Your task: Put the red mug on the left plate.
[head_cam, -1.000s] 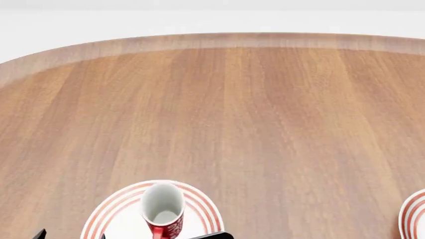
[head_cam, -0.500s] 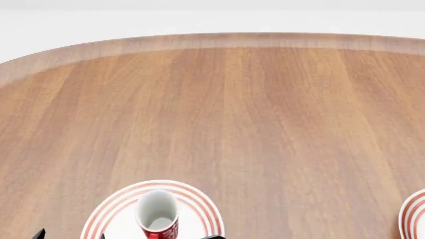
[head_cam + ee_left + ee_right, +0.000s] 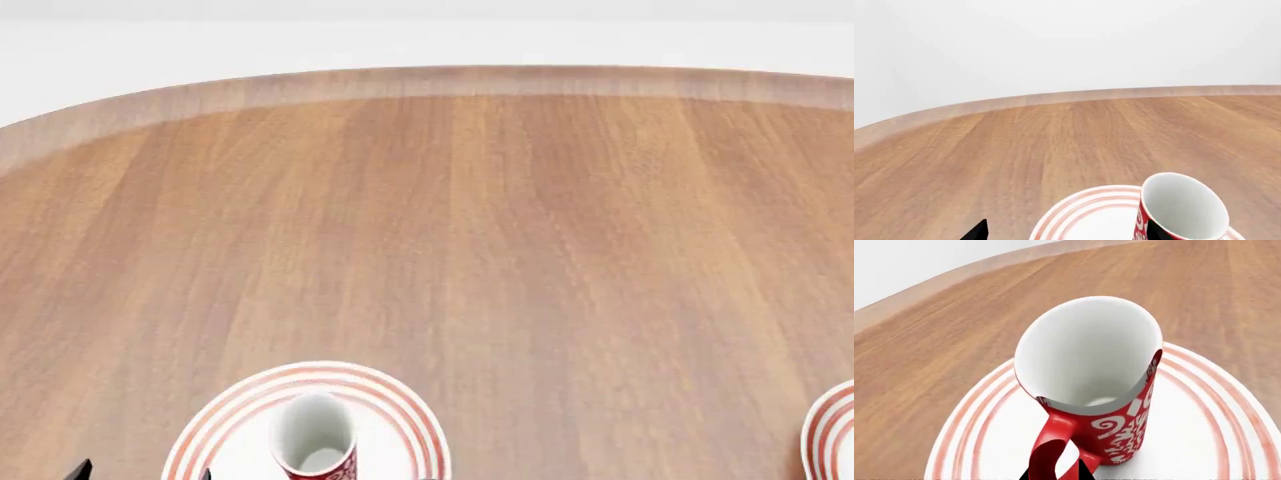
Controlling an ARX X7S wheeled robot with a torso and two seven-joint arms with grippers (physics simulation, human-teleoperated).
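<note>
Mug position: slim red mug with white swirl pattern (image 3: pixel 1114 405) is on the ring-rimmed round white left plate (image 3: pixel 400 420).

You see its long axis clearly tilted, white-lined mouth up, red loop handle facing the right wrist camera, where the dark tips of the right gripper (image 3: pixel 1057 471) close on that handle. You cannot tell the left gripper's state. Bare wooden tabletop (image 3: pixel 534 220) extends beyond the plate to the curved far edge; a second ringed plate (image 3: pixel 834 430) sits well apart.
</note>
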